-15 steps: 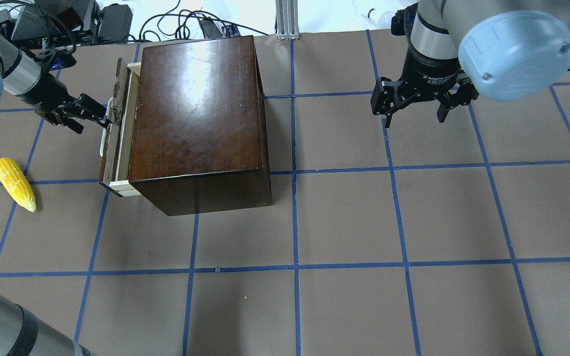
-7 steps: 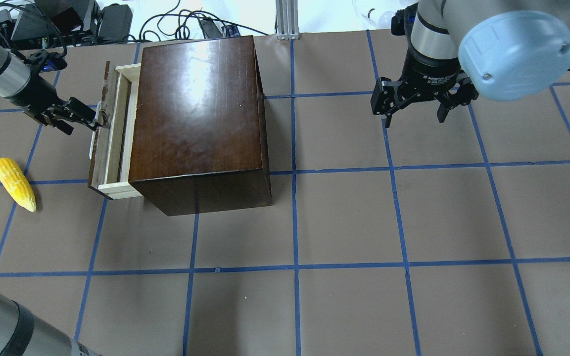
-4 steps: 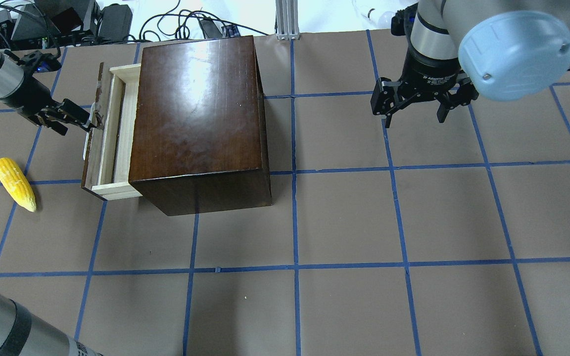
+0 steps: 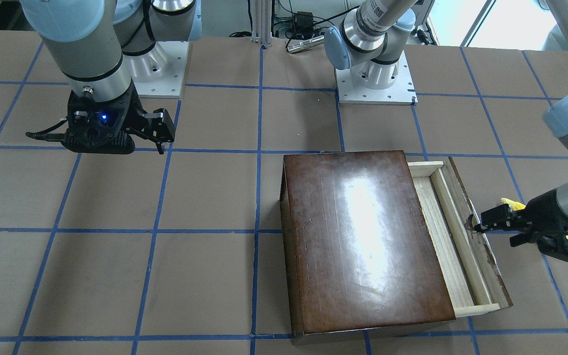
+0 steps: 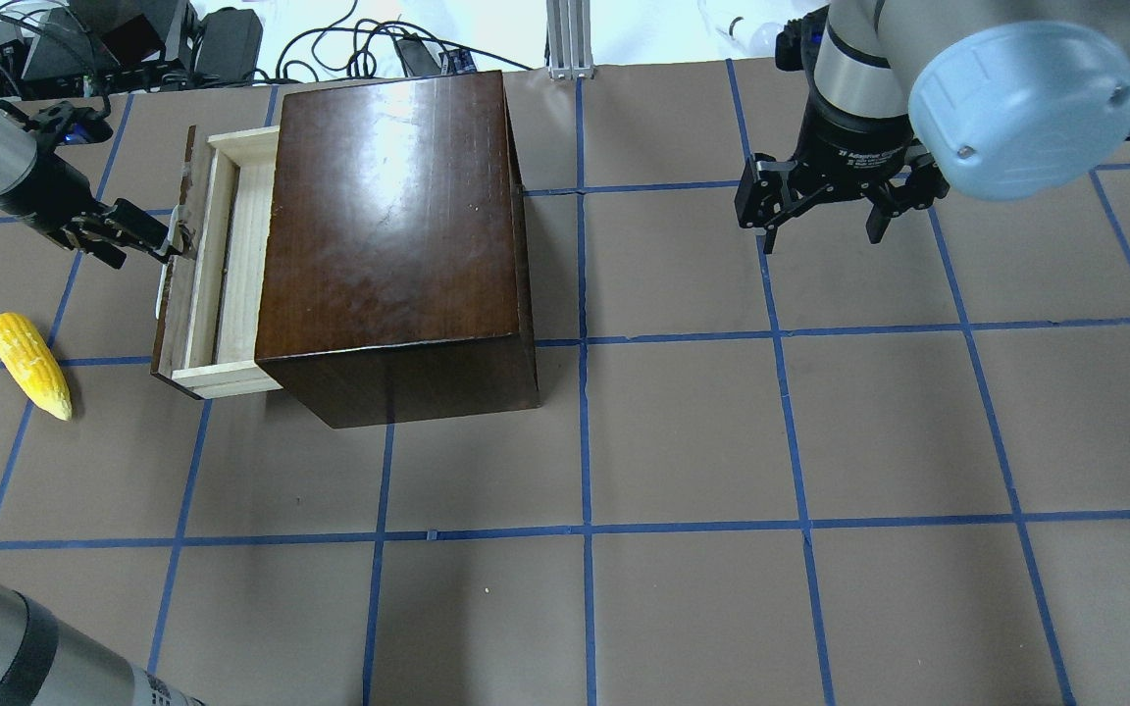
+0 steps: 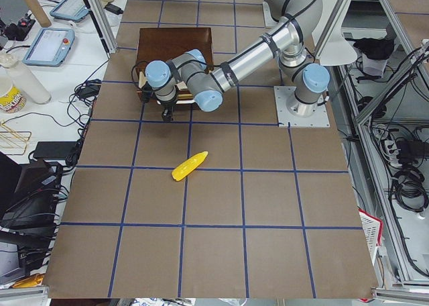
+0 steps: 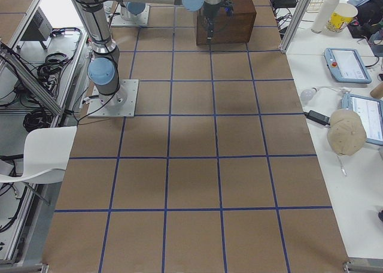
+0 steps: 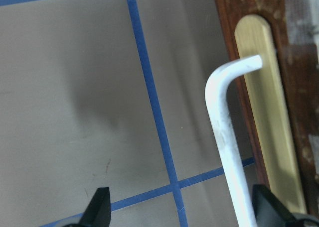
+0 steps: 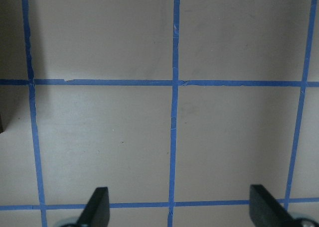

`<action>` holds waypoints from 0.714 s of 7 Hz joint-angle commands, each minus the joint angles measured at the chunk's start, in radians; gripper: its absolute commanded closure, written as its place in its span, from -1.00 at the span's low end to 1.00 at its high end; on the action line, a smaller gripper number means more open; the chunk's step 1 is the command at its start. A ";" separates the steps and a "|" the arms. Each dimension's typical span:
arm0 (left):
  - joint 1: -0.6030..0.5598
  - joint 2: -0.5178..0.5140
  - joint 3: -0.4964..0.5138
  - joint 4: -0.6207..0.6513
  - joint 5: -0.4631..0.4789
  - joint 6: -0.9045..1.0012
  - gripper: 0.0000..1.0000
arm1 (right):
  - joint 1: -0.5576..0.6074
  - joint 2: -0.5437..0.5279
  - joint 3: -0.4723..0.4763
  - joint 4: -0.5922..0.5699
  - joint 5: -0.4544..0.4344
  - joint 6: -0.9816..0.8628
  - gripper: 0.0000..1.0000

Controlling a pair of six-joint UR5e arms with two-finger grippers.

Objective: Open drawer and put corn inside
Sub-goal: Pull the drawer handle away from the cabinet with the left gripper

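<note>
The drawer (image 5: pixel 231 265) stands partly pulled out of the glossy dark-brown box (image 5: pixel 388 216); its pale wood tray is empty. My left gripper (image 5: pixel 165 243) is at the drawer's cream handle (image 8: pixel 222 117). In the left wrist view its fingers (image 8: pixel 99 207) stand wide apart, with the handle between them, close to the right finger. The yellow corn (image 5: pixel 28 364) lies on the table left of the drawer, apart from the gripper; it also shows in the exterior left view (image 6: pixel 189 166). My right gripper (image 5: pixel 825 226) hangs open and empty over the table far right of the box.
The brown table cover (image 5: pixel 683 431) carries a blue tape grid. Cables and electronics (image 5: pixel 133 39) lie beyond the far edge behind the box. The arm bases (image 4: pixel 375 79) stand on the robot's side of the table.
The drawer has slid further out of the box to the left, with my left gripper moving left at its handle. The corn and my right arm have not moved.
</note>
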 commanded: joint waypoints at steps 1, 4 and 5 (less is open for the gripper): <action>0.008 -0.007 0.024 -0.004 0.030 0.022 -1.00 | 0.000 -0.001 0.000 -0.001 0.000 0.000 -1.00; 0.027 -0.018 0.035 -0.010 0.036 0.057 -1.00 | 0.000 -0.001 0.000 0.000 0.001 0.000 -1.00; 0.034 -0.018 0.035 -0.010 0.036 0.057 -1.00 | 0.000 0.000 0.000 -0.001 0.000 0.000 -1.00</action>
